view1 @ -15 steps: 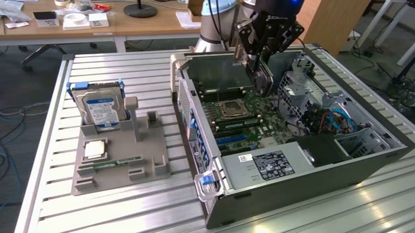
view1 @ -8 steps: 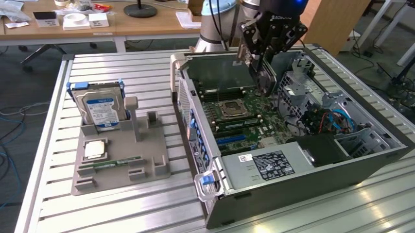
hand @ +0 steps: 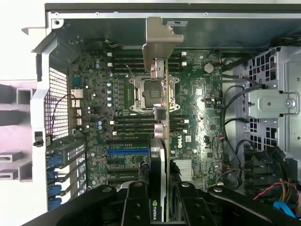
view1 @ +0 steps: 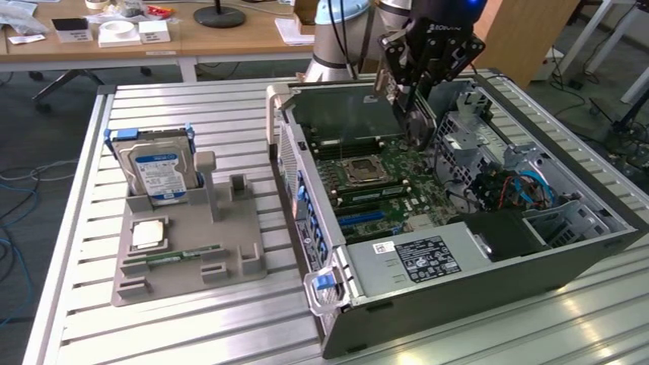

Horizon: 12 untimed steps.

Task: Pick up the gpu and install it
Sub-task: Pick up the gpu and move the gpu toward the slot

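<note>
Tool (hand: pixel 160 207) part-closed, clamped on gpu (hand: pixel 157 42), card edge-on above motherboard (hand: pixel 117 108)

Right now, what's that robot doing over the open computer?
The robot's fingers are clamped on a graphics card and hold it on edge inside the open computer case. The card hangs above the green main board with its silver end bracket pointing away from the fingers, and it is not in a slot yet. On the table beside the case, a hard drive stands in a grey holder.
</note>
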Available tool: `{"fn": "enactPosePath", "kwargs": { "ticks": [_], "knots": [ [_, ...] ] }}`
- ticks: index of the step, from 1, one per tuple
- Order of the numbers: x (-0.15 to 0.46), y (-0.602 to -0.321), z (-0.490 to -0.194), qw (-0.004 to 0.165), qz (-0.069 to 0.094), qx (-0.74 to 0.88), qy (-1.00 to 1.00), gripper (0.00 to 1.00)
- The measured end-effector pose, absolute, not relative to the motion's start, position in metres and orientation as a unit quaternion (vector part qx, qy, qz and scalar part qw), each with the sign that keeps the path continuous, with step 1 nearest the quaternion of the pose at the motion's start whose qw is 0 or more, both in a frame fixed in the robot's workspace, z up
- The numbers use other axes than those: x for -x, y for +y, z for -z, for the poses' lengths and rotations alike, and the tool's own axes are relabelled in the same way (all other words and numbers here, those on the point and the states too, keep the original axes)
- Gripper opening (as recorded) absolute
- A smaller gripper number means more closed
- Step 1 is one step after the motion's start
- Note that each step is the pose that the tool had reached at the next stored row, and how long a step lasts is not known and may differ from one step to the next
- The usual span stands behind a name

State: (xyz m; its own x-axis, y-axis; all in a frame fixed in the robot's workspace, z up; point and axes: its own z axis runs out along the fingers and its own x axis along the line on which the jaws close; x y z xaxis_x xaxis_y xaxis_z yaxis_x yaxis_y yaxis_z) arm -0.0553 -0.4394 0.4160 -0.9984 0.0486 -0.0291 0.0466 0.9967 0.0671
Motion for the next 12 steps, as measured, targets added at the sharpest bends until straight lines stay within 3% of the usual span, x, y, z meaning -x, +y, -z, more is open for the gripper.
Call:
{"fn": "enactPosePath", "kwargs": {
  "ticks": [12],
  "knots": [
    [0.0446, -0.4394, -0.416, 0.015, -0.033, -0.024, 0.999, 0.27]
  ]
}}
